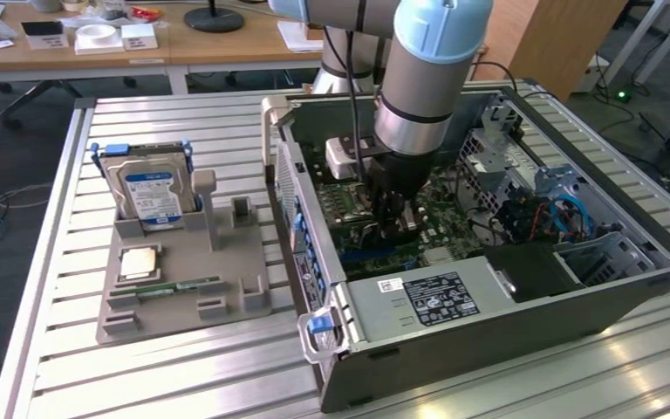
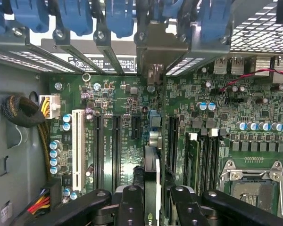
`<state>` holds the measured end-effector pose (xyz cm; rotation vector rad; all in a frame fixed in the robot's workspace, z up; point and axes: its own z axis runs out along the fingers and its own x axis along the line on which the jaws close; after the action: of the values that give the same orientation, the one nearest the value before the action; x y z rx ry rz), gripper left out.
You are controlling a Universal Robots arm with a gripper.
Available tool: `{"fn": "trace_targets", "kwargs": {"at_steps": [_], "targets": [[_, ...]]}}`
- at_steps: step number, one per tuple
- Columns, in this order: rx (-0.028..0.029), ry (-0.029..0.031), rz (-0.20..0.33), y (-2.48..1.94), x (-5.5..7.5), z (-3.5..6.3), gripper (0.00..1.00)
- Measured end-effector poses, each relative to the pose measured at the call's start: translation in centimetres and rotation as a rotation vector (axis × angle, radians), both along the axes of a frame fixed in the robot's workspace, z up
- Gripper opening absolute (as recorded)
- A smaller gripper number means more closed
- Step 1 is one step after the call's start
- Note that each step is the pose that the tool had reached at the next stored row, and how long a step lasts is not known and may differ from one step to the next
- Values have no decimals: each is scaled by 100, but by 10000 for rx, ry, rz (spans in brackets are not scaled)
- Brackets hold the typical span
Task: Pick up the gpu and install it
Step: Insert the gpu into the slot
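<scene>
The gpu (image 2: 151, 181) is standing on its edge between the two black fingers (image 2: 132, 207) of the gripper (image 2: 153, 207), seen edge-on in the wrist view as a thin dark card running down toward the green motherboard (image 2: 127, 108). The gripper is closing on the card from both sides and holding it, with its silvery bracket end (image 2: 155, 52) pointing toward the slotted rear wall of the case, where blue clips (image 2: 118, 19) are lining the row of openings. The card is sitting over the group of long black expansion slots (image 2: 115, 141), with black slots between it and a white slot (image 2: 78, 148); whether it is fully seated cannot be told. In the exterior view the gripper (image 1: 396, 229) is reaching down inside the open computer case (image 1: 522, 323), which is lying on its side on the ribbed metal table (image 1: 172, 375), and the arm (image 1: 428, 78) is rising out of it. Well apart, on the exterior view's left, a grey holder (image 1: 184, 288) is carrying a hard drive (image 1: 149, 192) standing upright, a square processor chip (image 1: 140, 262) lying flat, and a narrow green memory stick (image 1: 184, 285) near its front edge. A wooden desk (image 1: 195, 48) is standing behind the table.
</scene>
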<state>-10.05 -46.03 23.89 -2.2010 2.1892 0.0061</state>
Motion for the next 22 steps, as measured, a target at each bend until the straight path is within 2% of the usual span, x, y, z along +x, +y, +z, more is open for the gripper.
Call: {"fn": "trace_targets", "kwargs": {"at_steps": [6,9,11,14,22], "targets": [[16,-9,0,2,1,38,26],[-1,-2,1,1,1,67,26],[-63,0,2,0,1,70,26],[-107,2,1,-1,0,69,26],[-109,2,0,-1,0,28,26]]}}
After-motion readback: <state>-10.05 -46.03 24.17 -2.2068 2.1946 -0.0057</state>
